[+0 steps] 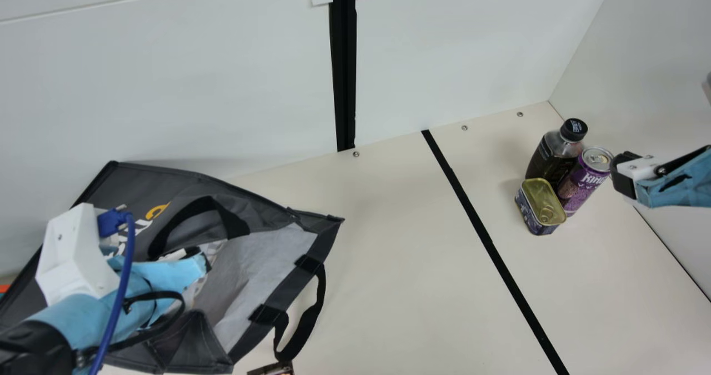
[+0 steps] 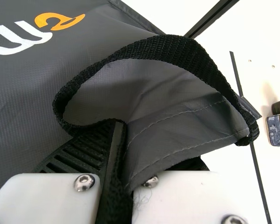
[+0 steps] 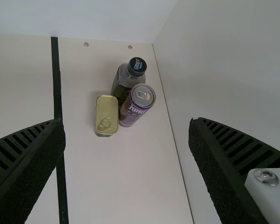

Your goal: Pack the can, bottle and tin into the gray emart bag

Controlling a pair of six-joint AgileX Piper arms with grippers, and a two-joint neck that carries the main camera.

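At the main view's left the gray emart bag lies with its mouth open, and my left gripper is at its rim. In the left wrist view my left gripper is shut on the bag's edge, beside a looped black handle. Far right, the purple can, dark bottle and gold-lidded tin stand close together. My right gripper is just right of the can. In the right wrist view, my right gripper is open with nothing between its fingers; the tin shows beyond.
A black line crosses the cream table between bag and items. White walls stand behind and at the right, close to the can and my right gripper. A small object lies by the bag's other handle at the front.
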